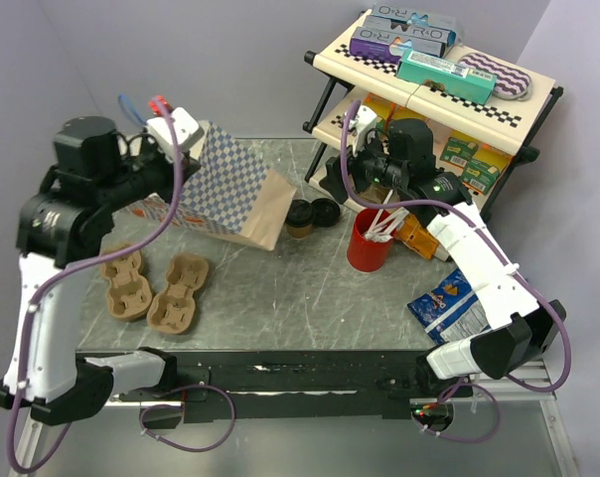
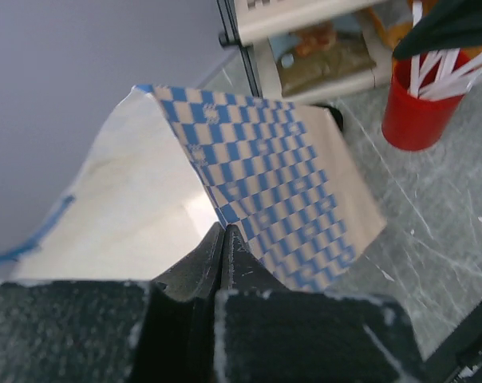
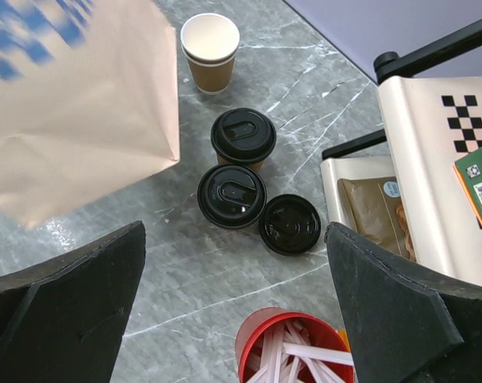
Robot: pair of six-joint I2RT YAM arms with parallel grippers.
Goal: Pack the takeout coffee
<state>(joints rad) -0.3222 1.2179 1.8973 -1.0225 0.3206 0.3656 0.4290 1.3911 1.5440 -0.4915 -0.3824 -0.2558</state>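
Two lidded cups (image 3: 242,137) beside bag (image 3: 81,104) edge, left claw (image 2: 223,233) pinching bag, right claw (image 3: 235,239) wide.

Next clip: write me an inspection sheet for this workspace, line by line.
Surface: grey marbled table; no spill seen.
Job's things: lidded cups upright, side by side near the rack; checkered paper bag held tilted.
Clutter: third black lid, cup beneath not visible; lidless cup; red cup of stirrers; empty pulp carriers; snack bag.
Grippers: left gripper shut on the bag's edge; right gripper open above the lidded cups.
Cables: purple cables run along both arms, looping below the front edge.
Surroundings: three-tier rack holding boxes; plain walls.
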